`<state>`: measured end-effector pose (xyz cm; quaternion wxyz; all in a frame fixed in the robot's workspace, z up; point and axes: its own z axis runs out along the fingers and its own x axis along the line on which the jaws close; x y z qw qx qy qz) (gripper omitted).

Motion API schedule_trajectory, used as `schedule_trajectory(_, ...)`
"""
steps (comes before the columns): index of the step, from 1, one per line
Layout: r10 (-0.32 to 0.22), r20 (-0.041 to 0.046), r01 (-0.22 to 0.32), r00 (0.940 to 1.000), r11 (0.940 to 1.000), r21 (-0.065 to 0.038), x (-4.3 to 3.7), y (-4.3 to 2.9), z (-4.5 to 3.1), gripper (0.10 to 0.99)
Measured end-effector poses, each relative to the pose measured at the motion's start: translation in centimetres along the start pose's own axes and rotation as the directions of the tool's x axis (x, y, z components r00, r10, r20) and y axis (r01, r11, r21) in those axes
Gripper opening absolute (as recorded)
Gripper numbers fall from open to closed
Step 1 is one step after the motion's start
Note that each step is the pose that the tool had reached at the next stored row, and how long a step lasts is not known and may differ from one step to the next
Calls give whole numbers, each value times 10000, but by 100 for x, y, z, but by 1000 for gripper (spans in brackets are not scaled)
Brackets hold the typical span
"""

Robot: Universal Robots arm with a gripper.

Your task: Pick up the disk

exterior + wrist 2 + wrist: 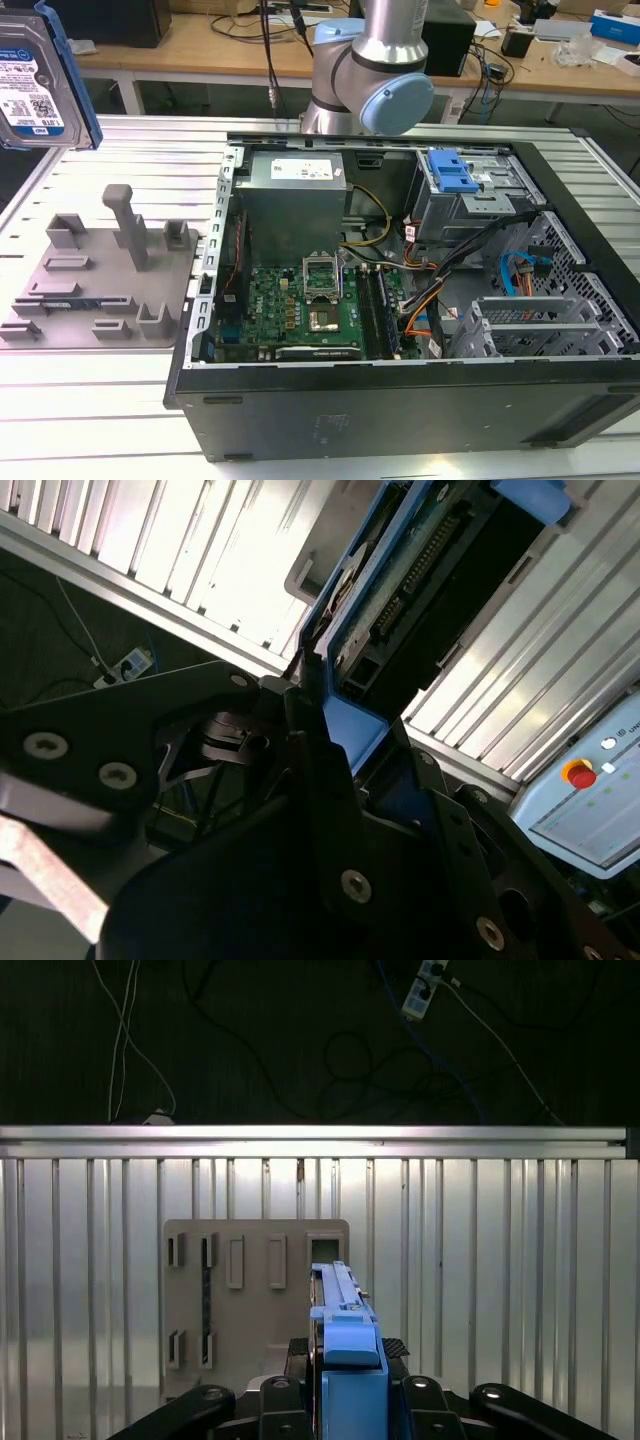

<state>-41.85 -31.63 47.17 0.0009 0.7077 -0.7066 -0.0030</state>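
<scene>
The disk (35, 80), silver with a white-and-blue label and a blue plastic frame, hangs in the air at the exterior view's top left, high above the table. In the first wrist view the disk (343, 1305) stands edge-on, and my gripper (345, 1360) is shut on its blue frame, with a black finger (290, 1352) on either side. The second wrist view has the disk's underside (420, 570) running away from my gripper (340, 730), whose black fingers clamp the blue edge.
Under the disk, the grey plastic fixture (100, 280) with posts lies on the slatted metal table (100, 400). An open computer case (400, 300) sits at the exterior view's middle and right, the arm's base (370, 70) behind it. A pendant with a red button (580, 775) lies near the table edge.
</scene>
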Motion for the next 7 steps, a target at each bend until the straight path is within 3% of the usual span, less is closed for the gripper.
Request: schedule_trajectory(7, 0, 0, 0, 10000, 10000, 2, 0, 0, 0, 369)
